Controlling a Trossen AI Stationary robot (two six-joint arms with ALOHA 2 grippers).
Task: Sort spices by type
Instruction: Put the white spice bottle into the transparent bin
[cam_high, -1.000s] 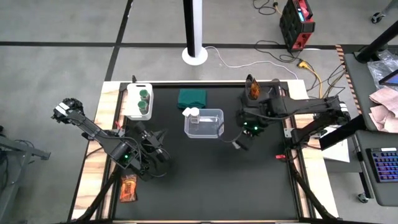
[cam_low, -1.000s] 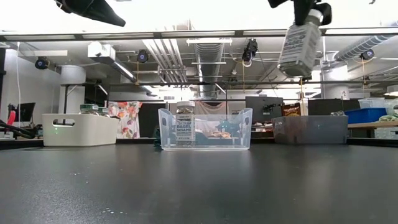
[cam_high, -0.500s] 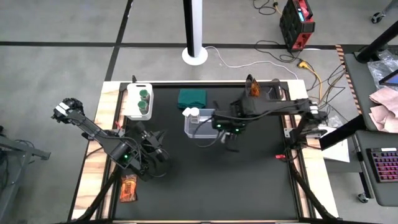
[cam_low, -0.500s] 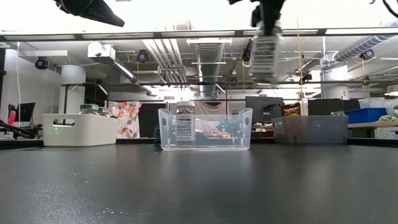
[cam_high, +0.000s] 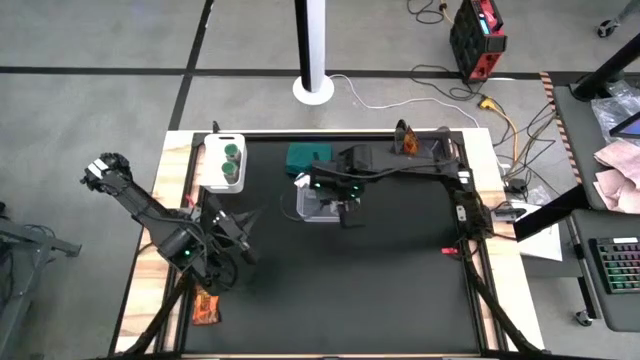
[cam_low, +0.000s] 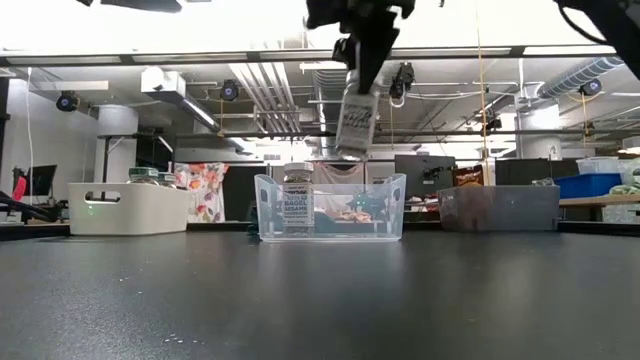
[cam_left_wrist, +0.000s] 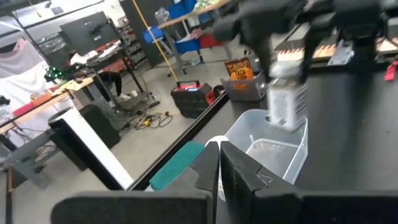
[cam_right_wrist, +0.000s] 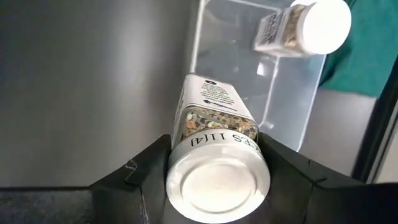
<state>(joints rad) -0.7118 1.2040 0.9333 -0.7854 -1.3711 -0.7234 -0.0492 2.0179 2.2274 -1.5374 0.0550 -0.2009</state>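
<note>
White-lidded jar (cam_right_wrist: 214, 146) pinched between right jaws, hanging above clear bin (cam_low: 330, 207); left jaws pressed together.

Light is even and bright from above in the high view, and the matte black table top (cam_high: 400, 280) shows almost no shadows. In the low view, the ceiling is overexposed to white, and the table surface has a soft grey reflection. The white-lidded clear jar (cam_low: 355, 118) is slightly blurred there. In the left wrist view, the dark fingers (cam_left_wrist: 239, 177) are out of focus.
</note>
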